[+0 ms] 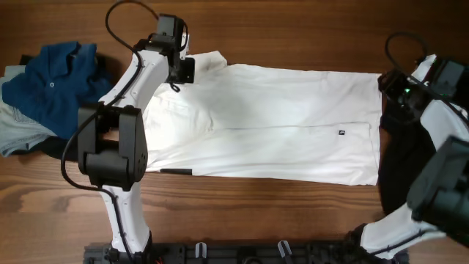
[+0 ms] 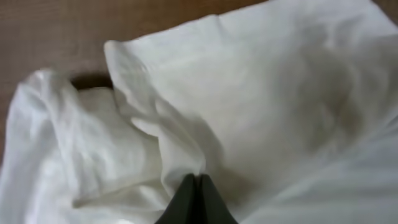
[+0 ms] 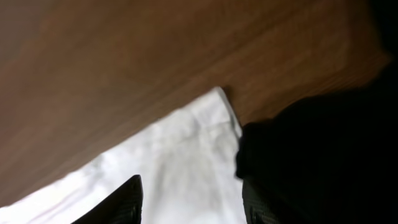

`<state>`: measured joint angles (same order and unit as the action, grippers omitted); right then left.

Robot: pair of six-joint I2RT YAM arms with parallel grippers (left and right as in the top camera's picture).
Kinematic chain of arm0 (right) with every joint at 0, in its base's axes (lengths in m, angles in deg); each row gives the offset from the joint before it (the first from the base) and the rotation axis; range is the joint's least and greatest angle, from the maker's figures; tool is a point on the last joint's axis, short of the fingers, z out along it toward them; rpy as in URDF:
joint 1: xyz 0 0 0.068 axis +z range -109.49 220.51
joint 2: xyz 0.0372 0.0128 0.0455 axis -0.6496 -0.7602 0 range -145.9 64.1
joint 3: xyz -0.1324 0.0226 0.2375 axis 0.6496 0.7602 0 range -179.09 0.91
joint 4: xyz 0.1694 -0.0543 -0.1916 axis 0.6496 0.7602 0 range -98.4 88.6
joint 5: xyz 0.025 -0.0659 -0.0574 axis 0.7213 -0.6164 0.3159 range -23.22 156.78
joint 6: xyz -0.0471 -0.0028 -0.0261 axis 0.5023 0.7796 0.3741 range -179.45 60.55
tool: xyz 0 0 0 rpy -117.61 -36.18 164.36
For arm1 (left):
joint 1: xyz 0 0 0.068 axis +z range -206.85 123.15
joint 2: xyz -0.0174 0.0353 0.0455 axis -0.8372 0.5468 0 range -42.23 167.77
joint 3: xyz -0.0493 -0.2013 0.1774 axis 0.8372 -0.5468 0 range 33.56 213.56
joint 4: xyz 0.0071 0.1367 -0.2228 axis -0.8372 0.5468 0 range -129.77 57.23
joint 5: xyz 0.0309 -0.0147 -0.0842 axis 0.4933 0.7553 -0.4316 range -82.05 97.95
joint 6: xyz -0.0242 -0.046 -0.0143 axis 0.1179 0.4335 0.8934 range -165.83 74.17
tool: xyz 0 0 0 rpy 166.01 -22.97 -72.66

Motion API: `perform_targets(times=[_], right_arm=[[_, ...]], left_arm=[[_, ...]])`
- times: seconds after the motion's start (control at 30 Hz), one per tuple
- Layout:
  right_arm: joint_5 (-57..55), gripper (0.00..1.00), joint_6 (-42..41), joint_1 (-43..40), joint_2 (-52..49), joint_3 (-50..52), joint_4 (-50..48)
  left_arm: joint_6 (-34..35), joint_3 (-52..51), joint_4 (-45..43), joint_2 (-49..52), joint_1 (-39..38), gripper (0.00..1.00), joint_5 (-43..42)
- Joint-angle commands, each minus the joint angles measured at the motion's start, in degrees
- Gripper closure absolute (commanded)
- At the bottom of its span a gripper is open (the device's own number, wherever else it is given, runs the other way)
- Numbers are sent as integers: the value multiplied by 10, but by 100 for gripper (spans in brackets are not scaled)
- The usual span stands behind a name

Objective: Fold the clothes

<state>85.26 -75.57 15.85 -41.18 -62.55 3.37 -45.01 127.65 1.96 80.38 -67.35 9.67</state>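
The white short-sleeved shirt lies spread flat across the table, with a tiny dark logo mark near its right end and a black bar at its lower left edge. My left gripper is at the shirt's upper left corner. In the left wrist view its fingers are shut on a raised fold of the white fabric. My right gripper is at the shirt's upper right corner. In the right wrist view it is open, its fingers astride the white corner.
A dark blue polo shirt lies at the far left on pale grey cloth. A black garment heap lies along the shirt's right edge, also in the right wrist view. Bare wooden table runs along the front.
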Motion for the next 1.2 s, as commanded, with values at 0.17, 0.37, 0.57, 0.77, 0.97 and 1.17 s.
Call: perform_targets(times=[0.17,0.37,0.57,0.77,0.97,1.17], right_arm=[[0,45,-6,4,-130,3,-87],[30,46,-9,5,-139,3,-138],[56,56,-4,30,-155,3,-146],[30,90,-6,44,-158,2,-139],[48,96,0,41,-122,2,-126],[65,96,28,41,-37,2,-74]], left_arm=[[48,0,109,-94,-1,96,5],[49,0,150,-98,-2,96,5],[57,0,153,-98,-2,96,5],[57,0,153,-98,-2,96,5],[57,0,151,-98,-1,96,5],[57,0,152,-98,-1,96,11]])
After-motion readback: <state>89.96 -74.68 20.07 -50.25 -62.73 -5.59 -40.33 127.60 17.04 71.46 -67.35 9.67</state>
